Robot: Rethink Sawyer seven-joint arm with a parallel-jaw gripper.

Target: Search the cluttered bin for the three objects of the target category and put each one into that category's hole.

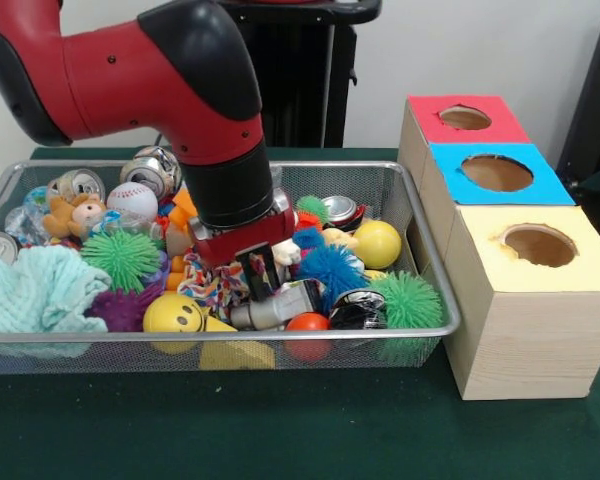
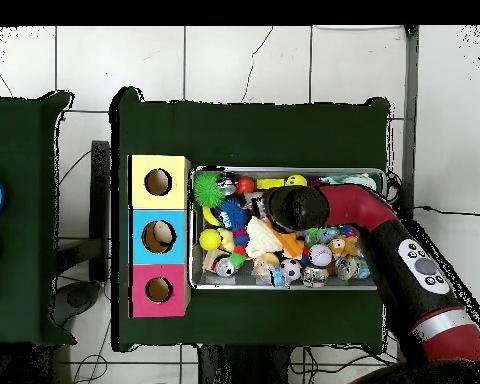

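The wire mesh basket (image 1: 427,255) is full of toys, and it also shows in the overhead view (image 2: 284,284). My gripper (image 1: 259,272) is down in the clutter near the basket's middle. Its tips are sunk among the objects, and in the overhead view the arm's wrist (image 2: 295,206) covers it. One whitish fabric piece with coloured dots (image 1: 211,287) lies just left of the gripper and touches it. I see no other dotted pieces. The yellow-topped box with its round hole (image 1: 539,245) stands right of the basket, nearest the camera, and shows in the overhead view (image 2: 158,182).
A teal towel (image 1: 35,290) fills the basket's left front. Around the gripper lie a yellow smiley ball (image 1: 172,313), green spiky balls (image 1: 121,258), a blue furry toy (image 1: 331,270), a yellow ball (image 1: 377,243) and cans (image 1: 158,170). The blue-topped box (image 1: 496,173) and red-topped box (image 1: 465,118) stand behind the yellow one.
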